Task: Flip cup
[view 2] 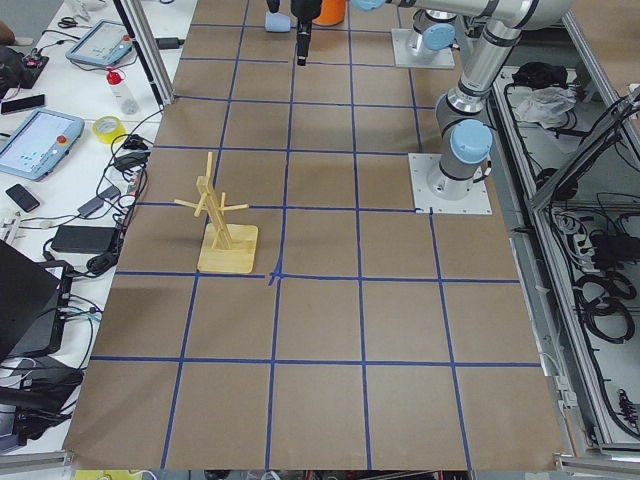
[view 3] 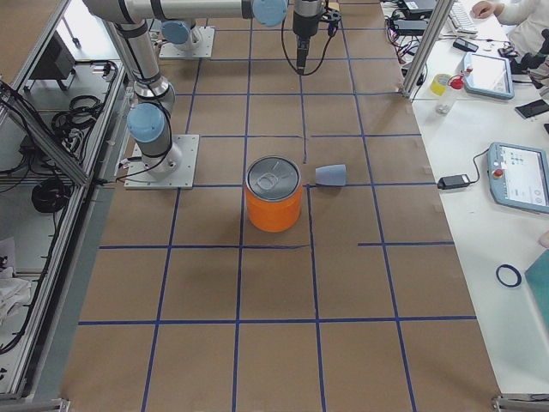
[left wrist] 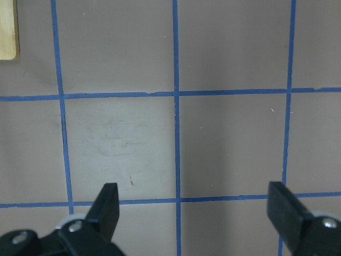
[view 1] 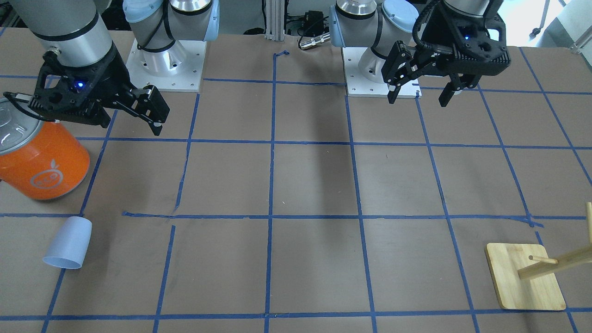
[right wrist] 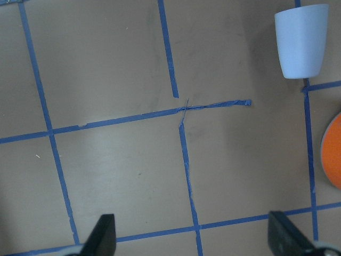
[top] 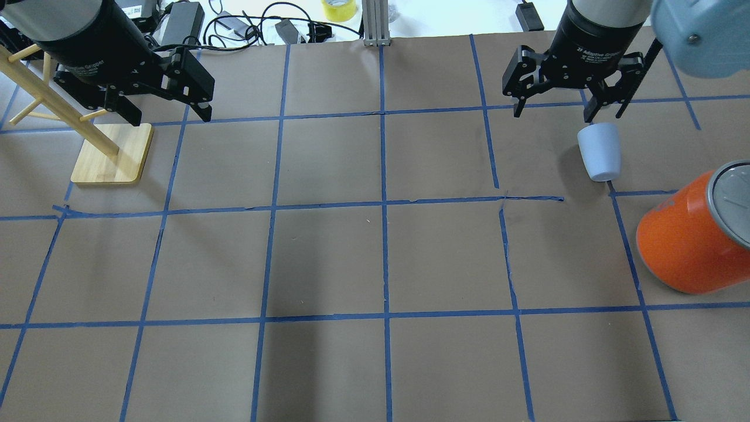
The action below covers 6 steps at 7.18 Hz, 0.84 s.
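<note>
Right gripper [top: 555, 111] hangs spread open above the tabletop [top: 375, 258] near the cup [top: 599, 152], seen from overhead, and the left gripper [top: 169, 114] is spread open by the stand [top: 111, 155]. From the right end, the cup lies on its side just beside the can [view 3: 274, 210], not touching it.

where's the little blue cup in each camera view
Front-facing: cup lower left.
Overhead: cup upper right.
Exterior left: cup tiny at top edge.
Exterior right: cup at centre.
Left wrist: not in it.
Right wrist: cup top right.
Shared landmark: the orange can next to it.
</note>
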### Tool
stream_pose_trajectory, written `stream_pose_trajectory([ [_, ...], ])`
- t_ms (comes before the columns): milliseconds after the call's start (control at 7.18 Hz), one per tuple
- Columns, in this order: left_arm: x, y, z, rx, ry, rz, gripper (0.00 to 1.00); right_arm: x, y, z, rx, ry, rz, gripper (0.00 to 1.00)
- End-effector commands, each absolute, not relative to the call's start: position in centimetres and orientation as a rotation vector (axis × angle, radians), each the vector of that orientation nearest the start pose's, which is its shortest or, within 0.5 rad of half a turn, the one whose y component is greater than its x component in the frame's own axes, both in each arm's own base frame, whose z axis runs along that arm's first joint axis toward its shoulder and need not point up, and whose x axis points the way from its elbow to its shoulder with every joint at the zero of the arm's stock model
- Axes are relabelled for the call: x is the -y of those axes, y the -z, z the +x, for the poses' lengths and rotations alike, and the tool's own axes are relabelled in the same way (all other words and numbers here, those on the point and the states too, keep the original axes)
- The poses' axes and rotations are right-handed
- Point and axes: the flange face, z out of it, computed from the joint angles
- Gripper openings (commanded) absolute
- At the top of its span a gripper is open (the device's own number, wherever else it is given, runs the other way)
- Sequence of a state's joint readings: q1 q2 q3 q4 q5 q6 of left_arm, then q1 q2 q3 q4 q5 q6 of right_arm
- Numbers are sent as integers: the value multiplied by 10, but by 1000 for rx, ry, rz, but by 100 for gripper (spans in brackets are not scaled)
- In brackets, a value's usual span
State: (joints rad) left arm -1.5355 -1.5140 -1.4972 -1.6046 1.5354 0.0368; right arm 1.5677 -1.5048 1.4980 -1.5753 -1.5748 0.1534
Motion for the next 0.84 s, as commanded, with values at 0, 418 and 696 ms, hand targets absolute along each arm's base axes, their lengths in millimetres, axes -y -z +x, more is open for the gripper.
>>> stream_pose_trajectory([
  [0, 478, -550, -120, -3169, 160, 5, 100, 545, -478, 107, -3161, 42, 297, 100],
  [418, 478, -549, -119, -3169, 158, 3, 100, 591, -444, 41, -3168, 84, 311, 100],
  [696, 478, -550, -119, -3169, 160, 3, 100, 632, -384, -18, -3157, 77, 417, 100],
])
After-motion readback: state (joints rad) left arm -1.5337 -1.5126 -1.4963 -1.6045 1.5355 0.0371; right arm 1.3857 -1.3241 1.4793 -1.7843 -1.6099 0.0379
